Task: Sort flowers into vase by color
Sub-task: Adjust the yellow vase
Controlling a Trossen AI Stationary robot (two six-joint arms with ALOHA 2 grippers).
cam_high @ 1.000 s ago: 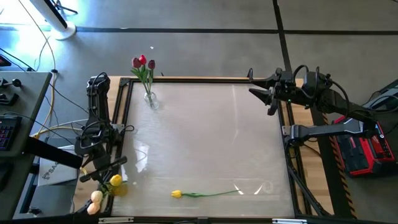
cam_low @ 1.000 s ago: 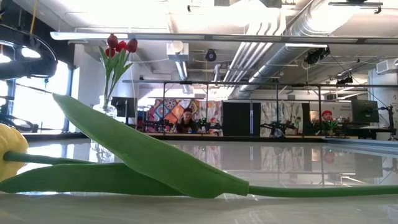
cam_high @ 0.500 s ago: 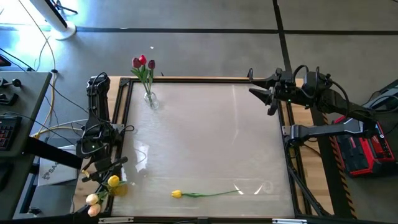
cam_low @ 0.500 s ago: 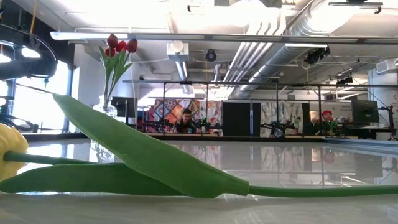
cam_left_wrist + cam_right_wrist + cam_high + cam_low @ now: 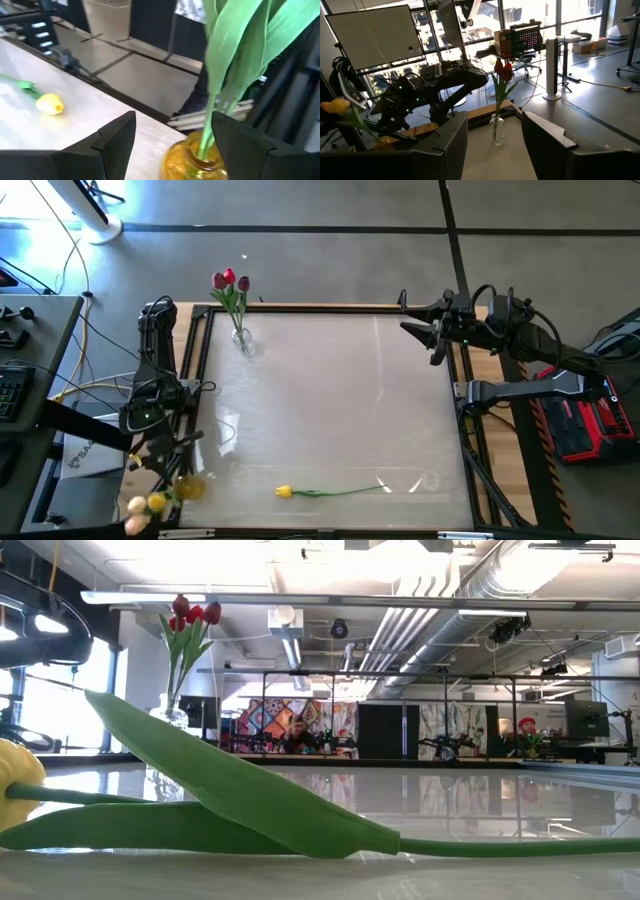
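**Left pincer open over the amber vase; one yellow tulip left lying**

The left pincer [image 5: 170, 135] stands wide with the green stems [image 5: 212, 117] between its fingers, touching neither that I can see, right above the amber vase [image 5: 195, 160]. That suits a release into the vase. The vase sits at the near left corner of the tabletop [image 5: 330, 400] and holds yellow and cream heads [image 5: 145, 505] leaning outward over the edge.

A clear vase [image 5: 243, 340] at the far left corner holds the red tulips [image 5: 229, 280].

One yellow tulip [image 5: 284, 492] lies flat near the front edge, probably next for the amber vase.

The right pincer [image 5: 420, 330] waits open at the far right corner, holding nothing.
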